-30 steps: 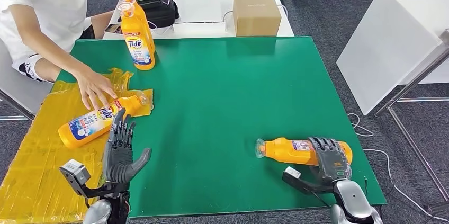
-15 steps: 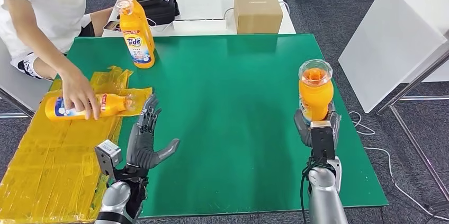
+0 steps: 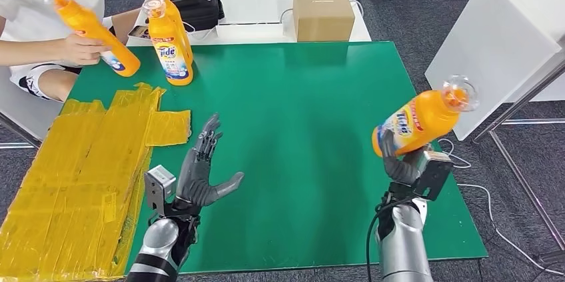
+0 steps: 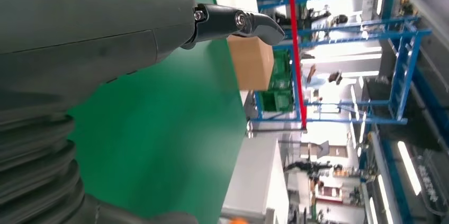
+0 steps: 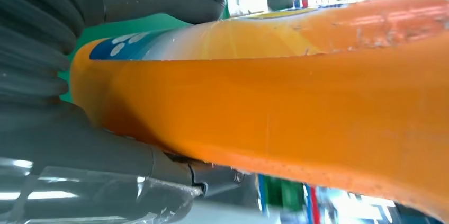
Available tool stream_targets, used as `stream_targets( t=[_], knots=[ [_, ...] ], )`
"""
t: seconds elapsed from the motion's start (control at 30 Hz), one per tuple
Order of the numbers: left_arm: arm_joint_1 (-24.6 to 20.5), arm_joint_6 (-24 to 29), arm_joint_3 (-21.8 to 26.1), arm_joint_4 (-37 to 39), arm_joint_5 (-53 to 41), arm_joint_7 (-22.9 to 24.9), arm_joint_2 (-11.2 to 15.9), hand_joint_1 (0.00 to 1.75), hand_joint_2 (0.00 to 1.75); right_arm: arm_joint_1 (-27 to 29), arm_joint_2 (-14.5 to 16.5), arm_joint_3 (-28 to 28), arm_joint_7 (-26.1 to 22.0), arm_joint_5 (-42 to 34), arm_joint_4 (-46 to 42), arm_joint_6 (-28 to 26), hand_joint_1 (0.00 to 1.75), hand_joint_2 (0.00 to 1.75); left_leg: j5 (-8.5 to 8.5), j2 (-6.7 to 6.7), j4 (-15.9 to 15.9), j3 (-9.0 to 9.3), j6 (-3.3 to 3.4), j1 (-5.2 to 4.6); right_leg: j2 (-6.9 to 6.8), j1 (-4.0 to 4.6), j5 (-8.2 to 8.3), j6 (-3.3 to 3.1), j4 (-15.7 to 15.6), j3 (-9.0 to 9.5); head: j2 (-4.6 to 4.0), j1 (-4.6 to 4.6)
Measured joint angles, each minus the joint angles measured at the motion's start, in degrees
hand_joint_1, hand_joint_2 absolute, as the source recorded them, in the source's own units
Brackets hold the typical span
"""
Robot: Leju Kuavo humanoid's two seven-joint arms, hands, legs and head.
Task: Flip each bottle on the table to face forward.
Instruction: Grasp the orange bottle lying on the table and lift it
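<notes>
My right hand [image 3: 398,162] grips an orange Tide bottle [image 3: 421,120] by its base, lifted above the green table [image 3: 293,115] near its right edge and tilted with the clear cap up and to the right. Up close in the right wrist view, the same orange bottle [image 5: 296,97] lies across my right hand [image 5: 63,128]. My left hand [image 3: 200,172] hovers open over the table's front left, holding nothing; its thumb [image 4: 233,23] shows in the left wrist view. Two orange bottles [image 3: 166,45] stand upright at the table's back left. A person at the back left holds another orange bottle [image 3: 96,32] in the air.
Yellow plastic sheeting [image 3: 80,175] covers the table's left side. Behind the green table, a white table carries a cardboard box [image 3: 322,14] and a black bag [image 3: 196,2]. A white cabinet [image 3: 496,42] stands to the right.
My right hand tilted its bottle from upright to leaning right. The person lifted their bottle off the yellow sheeting into the air. My left hand shifted slightly right.
</notes>
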Motion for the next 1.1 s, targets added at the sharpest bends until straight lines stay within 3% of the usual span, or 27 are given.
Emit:
stream_targets(
  t=[0.1,0.17,0.3,0.43,0.57,0.83,1.07,1.1],
  knots=[
    [-2.58,-0.02,-2.05,2.31,-0.17,0.20,-0.27,0.00,1.75,-3.52,2.56,3.31,-1.85,4.20,7.22,-2.71,1.75,1.75,0.02,0.03,0.01,0.03,-0.02,0.02,0.04,0.02,0.02,0.01,0.06,-0.02,0.00,-0.01],
    [-4.19,-0.06,-3.16,3.57,0.20,0.30,-0.54,0.00,1.75,-5.92,4.18,8.77,-2.38,3.06,12.41,-6.89,1.75,1.75,0.05,-0.02,0.01,0.02,-0.05,0.04,0.02,0.04,0.01,0.01,0.12,-0.05,0.00,-0.01],
    [-6.57,0.11,-4.15,4.91,1.89,0.53,-0.68,0.00,1.75,-9.38,6.13,26.83,-0.44,-4.21,19.58,-14.67,1.75,1.75,0.06,-0.02,0.00,-0.06,-0.07,0.10,0.02,0.08,0.00,0.00,0.19,-0.15,0.00,-0.01],
    [-7.72,-0.06,-4.04,5.05,3.78,0.51,-0.34,0.00,1.75,-11.12,6.66,45.30,1.54,-7.52,22.59,-18.37,1.75,1.75,0.06,-0.08,0.00,-0.17,-0.08,0.10,-0.01,0.08,-0.03,-0.02,0.20,-0.27,0.00,-0.01],
    [-8.04,-0.32,-2.73,5.04,4.20,0.50,0.39,0.00,1.75,-12.30,6.28,57.67,3.17,-9.12,23.73,-20.25,1.75,1.75,0.06,-0.08,0.00,-0.25,-0.07,0.08,-0.02,0.05,-0.04,-0.03,0.19,-0.34,0.00,0.02],
    [-7.80,-0.35,-0.92,5.05,4.18,0.36,1.06,0.00,1.75,-14.56,5.51,65.76,3.95,-9.58,25.39,-21.04,1.75,1.75,0.06,-0.07,0.03,-0.25,-0.06,-0.01,-0.01,-0.03,-0.03,-0.02,0.17,-0.34,0.00,0.02],
    [-7.02,1.08,0.48,5.10,4.68,0.00,1.84,0.00,1.75,-16.06,5.09,73.27,7.50,-3.20,25.59,-24.59,1.75,1.75,0.06,-0.03,0.02,-0.30,-0.07,0.05,0.02,0.04,-0.03,-0.02,0.18,-0.42,0.00,0.00],
    [-6.63,1.82,0.86,5.10,4.75,-0.04,1.99,0.18,1.75,-16.23,4.97,74.53,8.28,-1.29,25.53,-25.23,1.75,1.75,0.06,0.00,0.02,-0.29,-0.07,0.05,0.05,0.04,-0.03,-0.02,0.18,-0.42,0.00,0.01]
  ],
)
